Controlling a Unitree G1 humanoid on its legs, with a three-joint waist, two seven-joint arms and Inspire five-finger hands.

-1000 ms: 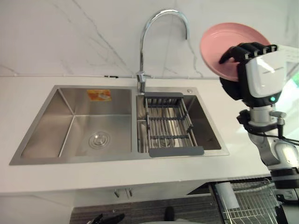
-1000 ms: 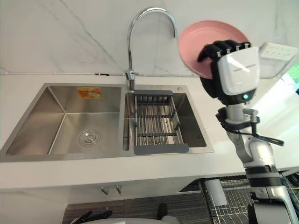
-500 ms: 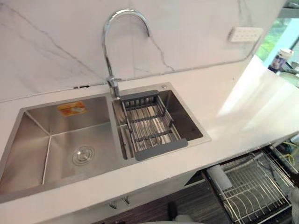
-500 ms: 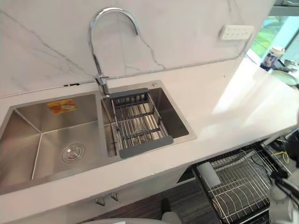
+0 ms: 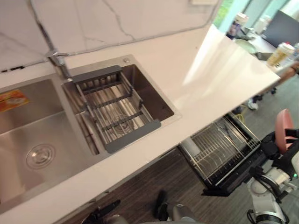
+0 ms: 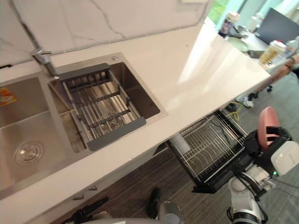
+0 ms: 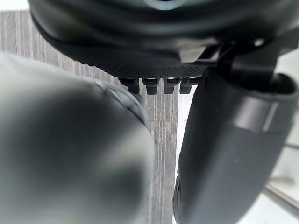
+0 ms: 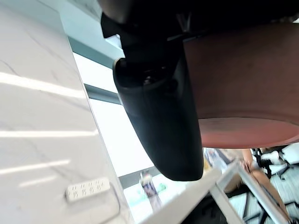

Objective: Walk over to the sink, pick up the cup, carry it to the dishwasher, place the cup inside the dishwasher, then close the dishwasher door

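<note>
Already picked up — right hand (image 6: 261, 147) grips a pink plate (image 6: 267, 126), not a cup, near the open dishwasher rack (image 6: 205, 151). Loading and door-closing remain — left hand (image 7: 140, 42) open and empty.

The robot's right arm (image 6: 243, 198) is silver-grey, built of rounded segments, and its dark right hand (image 6: 266, 151) has a glossy white cover (image 6: 284, 157) on its back with a small green light (image 6: 274, 173); the left hand (image 7: 154, 42) is black, with a finely ribbed edge and a smooth dark grey thumb (image 7: 224, 154).
</note>
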